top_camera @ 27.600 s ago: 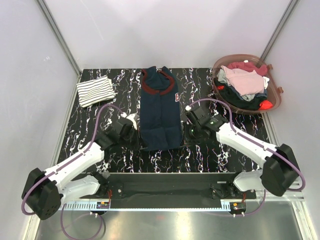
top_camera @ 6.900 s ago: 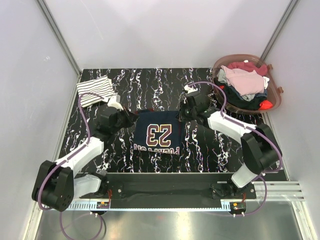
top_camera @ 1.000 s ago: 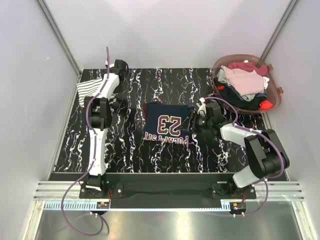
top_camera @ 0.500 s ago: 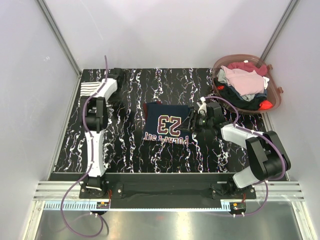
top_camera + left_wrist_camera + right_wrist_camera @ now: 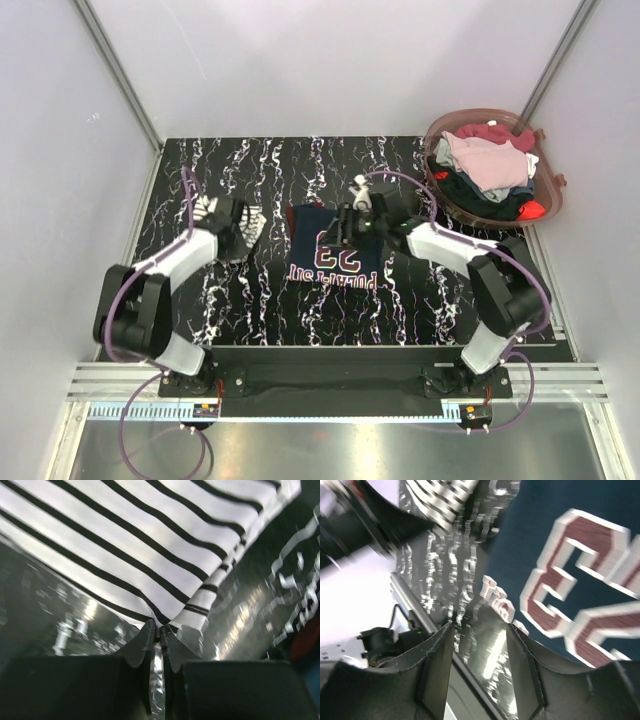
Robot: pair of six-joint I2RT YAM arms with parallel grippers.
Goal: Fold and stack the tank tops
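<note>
Over on the left of the black marbled table (image 5: pixel 300 160), the left gripper (image 5: pixel 159 632) pinches an edge of the white tank top with thin navy stripes (image 5: pixel 150 545) — cloth bunched around it. Centre stage, the folded dark navy tank top with a red "23" (image 5: pixel 330 262) lies flat; the right gripper (image 5: pixel 479 630) hangs over it — jaws apart, nothing between them. Far right, a brown plastic basket (image 5: pixel 484 113) heaped with clothes (image 5: pixel 485 160)

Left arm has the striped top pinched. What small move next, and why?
Probably let go of the striped tank top to the left of the folded navy tank top: the left gripper is down at the table and just starting to open on the striped edge, and the two tops lie apart, not yet stacked. The open right gripper hovers over the navy one and may need to clear.
</note>
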